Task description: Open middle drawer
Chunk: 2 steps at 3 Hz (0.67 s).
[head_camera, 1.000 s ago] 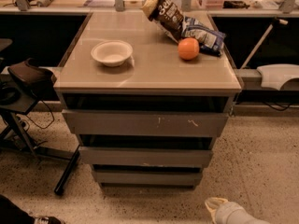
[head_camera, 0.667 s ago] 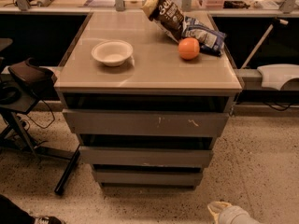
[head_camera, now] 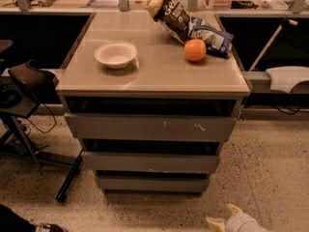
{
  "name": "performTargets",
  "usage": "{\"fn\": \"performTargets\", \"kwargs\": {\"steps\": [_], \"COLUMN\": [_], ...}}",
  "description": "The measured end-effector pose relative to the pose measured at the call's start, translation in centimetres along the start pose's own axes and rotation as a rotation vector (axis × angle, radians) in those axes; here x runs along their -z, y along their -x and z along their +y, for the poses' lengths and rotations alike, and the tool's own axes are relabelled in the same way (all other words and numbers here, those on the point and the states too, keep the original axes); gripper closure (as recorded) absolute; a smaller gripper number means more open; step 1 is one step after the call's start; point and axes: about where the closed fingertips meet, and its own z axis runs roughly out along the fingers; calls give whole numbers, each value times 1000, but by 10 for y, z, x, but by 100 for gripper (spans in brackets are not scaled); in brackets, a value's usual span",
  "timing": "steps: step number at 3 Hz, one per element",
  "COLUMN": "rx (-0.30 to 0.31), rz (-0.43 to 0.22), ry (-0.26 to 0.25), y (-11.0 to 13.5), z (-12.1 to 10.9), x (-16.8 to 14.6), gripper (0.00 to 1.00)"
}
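Note:
The middle drawer [head_camera: 150,162] is a plain grey flat front in the cabinet, below the widest front with white scratch marks [head_camera: 149,127] and above the narrowest front [head_camera: 153,183]. It stands shut, with a dark gap above it. My gripper [head_camera: 221,218] shows at the bottom right edge of the camera view, pale, low near the floor, below and right of the drawers and apart from them.
On the cabinet top [head_camera: 154,79] are a white bowl [head_camera: 115,54], an orange [head_camera: 195,50], a brown snack bag [head_camera: 170,12] and a blue-white bag [head_camera: 211,36]. A black stand [head_camera: 29,105] is at the left. Speckled floor [head_camera: 270,163] surrounds the cabinet.
My gripper has opened wider at the bottom edge of the view. The drawers and the things on top have not moved.

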Motion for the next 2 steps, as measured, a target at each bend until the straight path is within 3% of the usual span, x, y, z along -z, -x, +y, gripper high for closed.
{"fn": "performTargets", "kwargs": {"steps": [1,2], "rx": [25,90], "rz": [0,-5], "ry": [-20,-50], "y": [9,35], "z": [0,-6], "x": [-12,-42], "gripper": [0,0]}}
